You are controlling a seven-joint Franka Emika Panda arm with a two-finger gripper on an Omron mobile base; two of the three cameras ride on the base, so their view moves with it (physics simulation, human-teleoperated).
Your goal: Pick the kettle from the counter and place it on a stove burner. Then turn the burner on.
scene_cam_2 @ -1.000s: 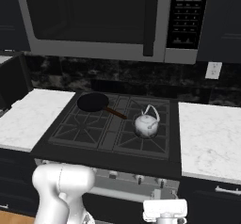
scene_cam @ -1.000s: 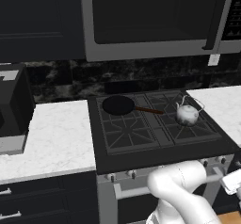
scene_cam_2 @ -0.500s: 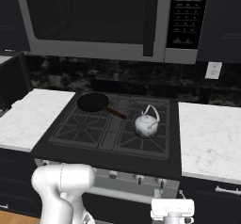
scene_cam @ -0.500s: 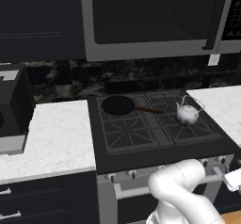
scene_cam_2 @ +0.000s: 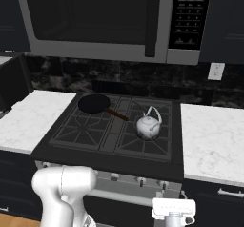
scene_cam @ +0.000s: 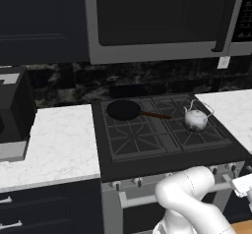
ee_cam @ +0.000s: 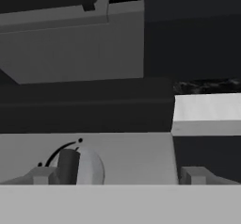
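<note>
The kettle point(scene_cam_2: 148, 125) sits on the stove burner point(scene_cam_2: 145, 138) at the right of the cooktop, off the table point(scene_cam_2: 214, 142), so I think only the knob is left. The claw point(ee_cam: 117, 175) is low by the stove front, wide open, holding nothing, with a round knob point(ee_cam: 75, 166) just by one fingertip point(ee_cam: 41, 176).

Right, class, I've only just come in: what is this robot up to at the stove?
The kettle already sits on the right-hand stove burner, off the counter, with a black frying pan on the back left grate. The arm has dropped low in front of the range. Its gripper is open and faces the stove's front panel, with a round control knob just by one fingertip. It holds nothing. It looks set to turn the burner on, though no flame shows yet.
</note>
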